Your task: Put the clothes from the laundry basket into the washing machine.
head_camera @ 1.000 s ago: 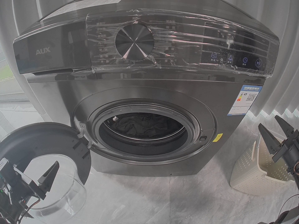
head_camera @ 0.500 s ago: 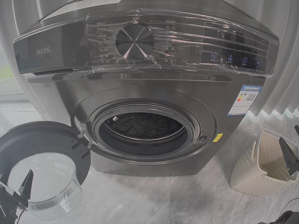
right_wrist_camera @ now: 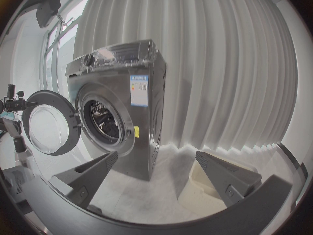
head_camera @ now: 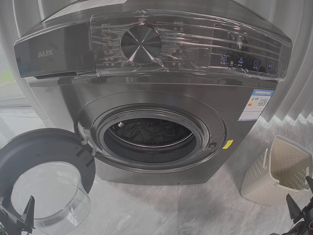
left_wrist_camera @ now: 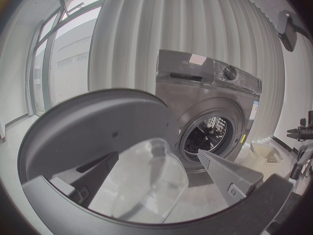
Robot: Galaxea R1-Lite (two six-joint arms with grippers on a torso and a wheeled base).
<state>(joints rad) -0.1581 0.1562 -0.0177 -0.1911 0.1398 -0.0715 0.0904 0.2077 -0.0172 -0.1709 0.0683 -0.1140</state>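
Right end effector lower than before

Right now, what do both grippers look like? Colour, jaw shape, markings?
The left gripper and right gripper match. Each is matte dark grey, with two wedge-shaped jaws that taper to points. Each tip has a cross-hatched grip patch and each base has one screw nearby. The jaws sit on a curved dark bar. No markings are visible.

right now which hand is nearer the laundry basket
Right. The right hand hovers at the near edge of the laundry basket; the left hand is across the floor by the open door.
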